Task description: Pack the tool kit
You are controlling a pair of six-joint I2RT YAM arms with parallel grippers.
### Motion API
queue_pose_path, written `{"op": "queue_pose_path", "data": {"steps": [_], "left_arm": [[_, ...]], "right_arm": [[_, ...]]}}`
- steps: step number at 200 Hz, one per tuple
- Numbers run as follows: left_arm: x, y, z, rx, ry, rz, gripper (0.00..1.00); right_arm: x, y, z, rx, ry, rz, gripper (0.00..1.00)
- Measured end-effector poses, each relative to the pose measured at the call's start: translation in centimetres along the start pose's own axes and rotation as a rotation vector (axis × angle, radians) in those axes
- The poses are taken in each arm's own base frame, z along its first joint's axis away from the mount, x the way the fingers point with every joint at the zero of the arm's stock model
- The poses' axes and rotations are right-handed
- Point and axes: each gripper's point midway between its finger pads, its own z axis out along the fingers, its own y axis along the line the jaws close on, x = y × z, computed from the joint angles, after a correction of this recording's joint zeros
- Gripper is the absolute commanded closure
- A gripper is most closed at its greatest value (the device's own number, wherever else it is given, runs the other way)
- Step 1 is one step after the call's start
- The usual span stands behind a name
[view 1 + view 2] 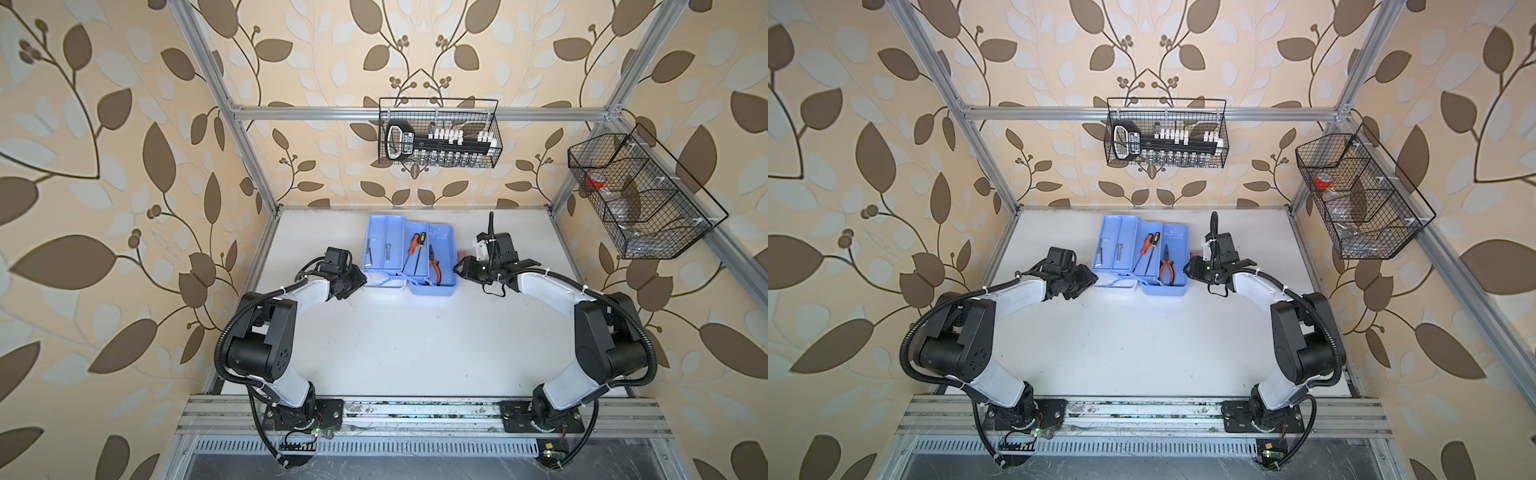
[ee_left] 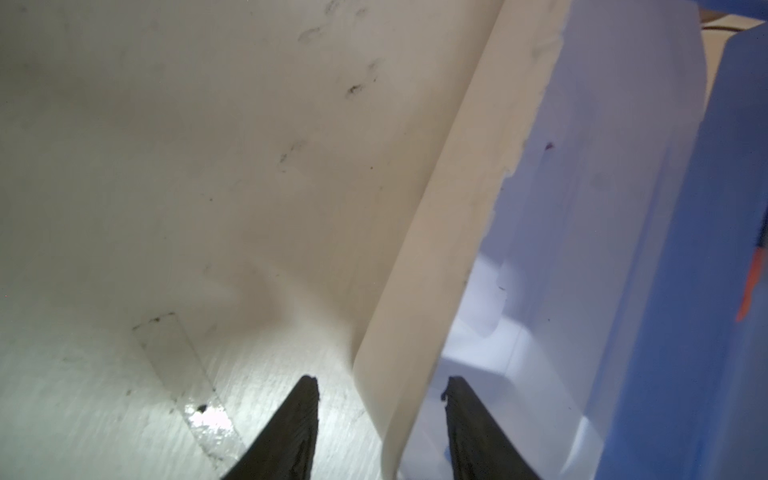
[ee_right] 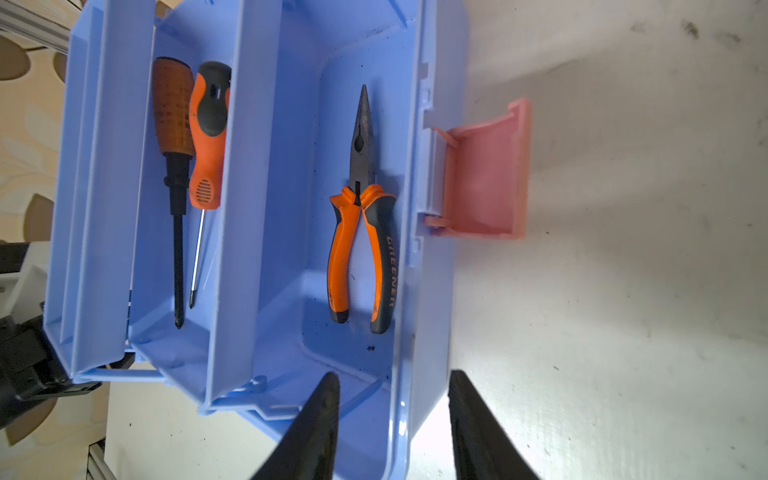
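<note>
Place: robot lab test cell
Frame: bare aluminium profiles [image 1: 311, 113] around a white tabletop [image 1: 415, 340]
Walls: leaf-print wallpaper panels [image 1: 104, 208] as backdrop
Mounts: left arm [image 1: 274, 332], right arm [image 1: 598, 332] fixed on a slotted rail [image 1: 415, 409]
Storage: back wire basket [image 1: 496, 137], side wire basket [image 1: 665, 232] hung off the frame

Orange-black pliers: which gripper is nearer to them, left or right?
Right. The right gripper sits at the wall of the blue case, beside the pliers; the left gripper is at the white lid, across the case.

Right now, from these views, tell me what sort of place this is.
Likely a robot test cell, mocked up as a home workshop: aluminium frame, leaf wallpaper, wire basket holding a socket holder.
</note>
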Motion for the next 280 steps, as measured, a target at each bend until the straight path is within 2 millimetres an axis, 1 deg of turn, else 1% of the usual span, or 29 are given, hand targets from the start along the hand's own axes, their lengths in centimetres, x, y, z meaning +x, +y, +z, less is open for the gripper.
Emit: {"op": "queue_pose_path", "data": {"steps": [27, 55, 68, 79, 98, 112, 154, 193, 222, 253, 280], "left_arm": [[0.7, -0.2, 0.6, -0.024, 0.002, 0.038, 0.55], [0.8, -0.7, 1.2, -0.047, -0.002, 0.072, 0.65], [0.8, -0.8, 1.5, -0.058, -0.004, 0.085, 0.67], [0.6, -1.0, 1.6, -0.069, -0.014, 0.099, 0.71], [0.3, -1.5, 1.6, -0.089, -0.029, 0.126, 0.79], [0.1, -1.7, 1.4, -0.103, -0.037, 0.142, 0.81], [0.1, -2.4, 1.0, -0.134, -0.038, 0.179, 1.00], [-0.5, -2.8, -0.3, -0.173, -0.067, 0.204, 1.00], [-0.8, -2.5, -1.3, -0.211, -0.082, 0.226, 1.00], [-1.5, -2.3, -2.4, -0.252, -0.105, 0.244, 1.00], [-2.1, -2.0, -3.7, -0.298, -0.131, 0.272, 1.00]], "right_arm": [[-0.1, -0.1, 0.0, -0.004, -0.002, 0.003, 0.56], [-0.2, 0.0, -0.1, -0.007, -0.005, 0.003, 0.56], [-0.3, -0.1, -0.1, -0.007, -0.006, 0.004, 0.56], [-0.3, -0.2, -0.1, -0.006, -0.007, 0.006, 0.56], [-0.3, -0.3, -0.1, -0.006, -0.009, 0.008, 0.56], [-0.2, -0.4, 0.0, -0.006, -0.007, 0.011, 0.56], [-0.4, -0.1, 0.0, -0.026, -0.014, 0.014, 0.56], [-0.3, -0.2, 0.3, -0.029, -0.011, 0.020, 0.56], [-0.3, -0.2, 0.3, -0.031, -0.013, 0.025, 0.56], [0.1, -0.4, 0.5, -0.029, -0.009, 0.030, 0.56], [0.1, -0.4, 0.6, -0.030, -0.010, 0.032, 0.56]]}}
